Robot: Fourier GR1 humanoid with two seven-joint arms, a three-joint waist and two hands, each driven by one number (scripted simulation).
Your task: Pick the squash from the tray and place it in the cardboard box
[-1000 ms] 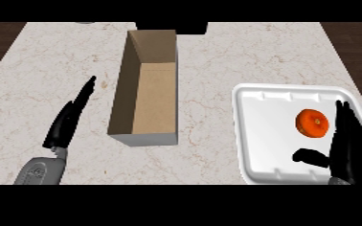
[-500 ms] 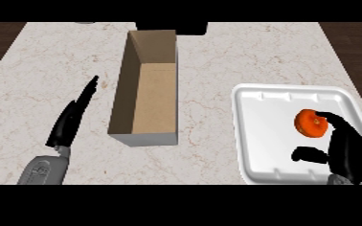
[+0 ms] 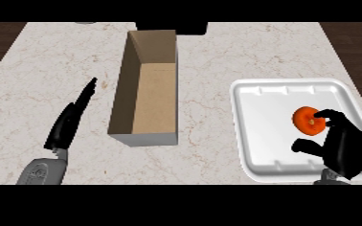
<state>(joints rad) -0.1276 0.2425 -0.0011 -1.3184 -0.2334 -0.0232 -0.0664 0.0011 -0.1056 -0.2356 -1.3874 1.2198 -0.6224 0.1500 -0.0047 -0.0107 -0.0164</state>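
Surroundings: we see a pale marble-patterned table (image 3: 63, 62) from steeply above, carrying one cardboard box, one tray and one squash; dark floor shows beyond its far corners.
Cardboard box (image 3: 152, 98): one long, narrow brown box, open at the top, lying lengthwise away from us near the middle of the table. Its inside shows bare cardboard.
Tray (image 3: 265, 124): one white tray with rounded corners, at the right side of the table, well apart from the box, with a strip of bare table between them.
Squash (image 3: 307, 120): one small orange squash, resting on the right half of the tray.
Right robot hand (image 3: 339, 146): we find this black hand over the tray's lower right part, coming in from the lower right corner. Its fingers are curled, one fingertip touching the squash's right edge, and the thumb (image 3: 304, 146) sticks out to the left just below the squash. We cannot tell whether the thumb touches the squash, so we do not call this a closed hold.
Left robot hand (image 3: 67, 124): one black hand at the lower left, left of the box and apart from it, fingers straight and pressed together, pointing up and away from us. It holds nothing. Its grey forearm (image 3: 42, 171) enters from the lower edge.
In the way: we see the near right wall of the box standing between the tray and the box's opening; only bare table lies between them.
Far edge: a dark shape (image 3: 173, 28) sits just behind the box; we cannot tell what it is.
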